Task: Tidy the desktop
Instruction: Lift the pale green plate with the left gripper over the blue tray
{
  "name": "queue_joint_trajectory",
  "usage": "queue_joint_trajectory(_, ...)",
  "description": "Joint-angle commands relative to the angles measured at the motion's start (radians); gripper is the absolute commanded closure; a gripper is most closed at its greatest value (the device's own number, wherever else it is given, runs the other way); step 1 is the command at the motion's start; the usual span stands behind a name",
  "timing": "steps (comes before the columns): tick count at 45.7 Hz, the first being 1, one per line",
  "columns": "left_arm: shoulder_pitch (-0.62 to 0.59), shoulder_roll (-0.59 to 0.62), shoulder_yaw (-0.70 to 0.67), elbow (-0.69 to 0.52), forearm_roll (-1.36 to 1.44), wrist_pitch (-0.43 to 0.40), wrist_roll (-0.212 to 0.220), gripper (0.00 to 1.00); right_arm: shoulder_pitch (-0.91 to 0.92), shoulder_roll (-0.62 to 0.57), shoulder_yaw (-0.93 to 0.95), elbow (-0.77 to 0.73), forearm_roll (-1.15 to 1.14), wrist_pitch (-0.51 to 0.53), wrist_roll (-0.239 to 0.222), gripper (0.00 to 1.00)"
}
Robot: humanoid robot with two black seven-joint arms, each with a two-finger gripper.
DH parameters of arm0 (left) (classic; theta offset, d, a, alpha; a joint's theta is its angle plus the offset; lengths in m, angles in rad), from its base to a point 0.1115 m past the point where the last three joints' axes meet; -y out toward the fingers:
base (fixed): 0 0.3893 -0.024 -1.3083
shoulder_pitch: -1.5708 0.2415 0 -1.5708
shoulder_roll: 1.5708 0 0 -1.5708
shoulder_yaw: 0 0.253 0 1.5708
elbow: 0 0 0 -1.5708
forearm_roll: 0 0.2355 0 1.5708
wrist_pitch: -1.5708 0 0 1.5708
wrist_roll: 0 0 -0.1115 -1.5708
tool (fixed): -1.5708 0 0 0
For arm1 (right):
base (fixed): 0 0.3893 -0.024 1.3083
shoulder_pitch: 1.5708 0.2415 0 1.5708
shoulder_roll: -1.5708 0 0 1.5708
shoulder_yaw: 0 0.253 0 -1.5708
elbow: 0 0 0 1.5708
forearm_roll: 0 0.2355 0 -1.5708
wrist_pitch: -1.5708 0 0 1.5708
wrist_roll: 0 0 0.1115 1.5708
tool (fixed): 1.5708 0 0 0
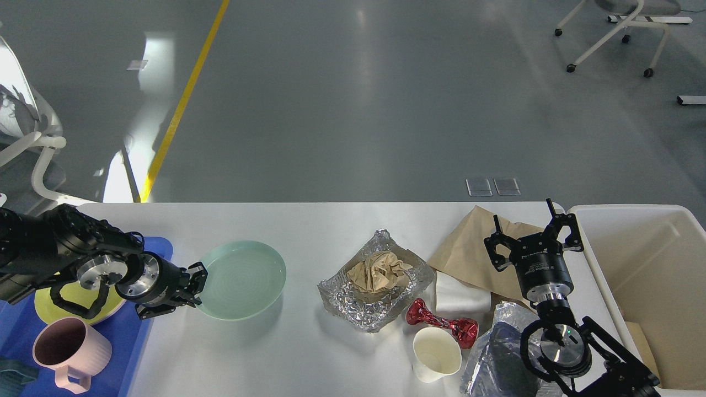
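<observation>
The only lettering sits on the black cylindrical body just behind the right gripper: small white print in a few lines, too small and blurred to read. No other text, label, brand or number is legible.

My left gripper is clamped on the left rim of the pale green plate, plate tilted, its shadow on the desktop below. Blue tray at near left holds a yellow dish and pink mug. Foil tray with crumpled paper sits mid-table. Right gripper spread wide, holding nothing, over the brown paper bag, just left of the cream bin.
</observation>
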Motion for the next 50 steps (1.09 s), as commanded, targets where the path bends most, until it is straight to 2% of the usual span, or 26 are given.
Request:
queue_joint_trajectory(1,-0.095,0.033,0.042,-0.043,0.0,-0.074,0.0,1.0,0.0,0.0,0.0,0.0,0.0,0.0,0.0,0.0)
queue_joint_trajectory(14,-0.427,0.081,0.21,-0.221,0.001,-0.16,-0.001,1.0,0.0,0.0,0.0,-0.001,-0.002,0.0,0.0,0.0)
queue_joint_trajectory(20,-0.607,0.078,0.31,-0.284,0.001,-0.248,-0.015,1.0,0.0,0.0,0.0,0.0,0.0,0.0,0.0,0.0)
queue_joint_trajectory(30,-0.872,0.076,0.41,-0.372,0.006,-0.386,-0.014,1.0,0.0,0.0,0.0,-0.001,0.0,0.0,0.0,0.0)
queue_joint_trajectory(37,-0.943,0.078,0.447,-0.376,0.015,-0.438,-0.014,1.0,0.0,0.0,0.0,0.0,0.0,0.0,0.0,0.0)
queue_joint_trajectory(50,-0.958,0.067,0.456,-0.375,0.017,-0.469,-0.014,1.0,0.0,0.0,0.0,-0.001,0.0,0.0,0.0,0.0)
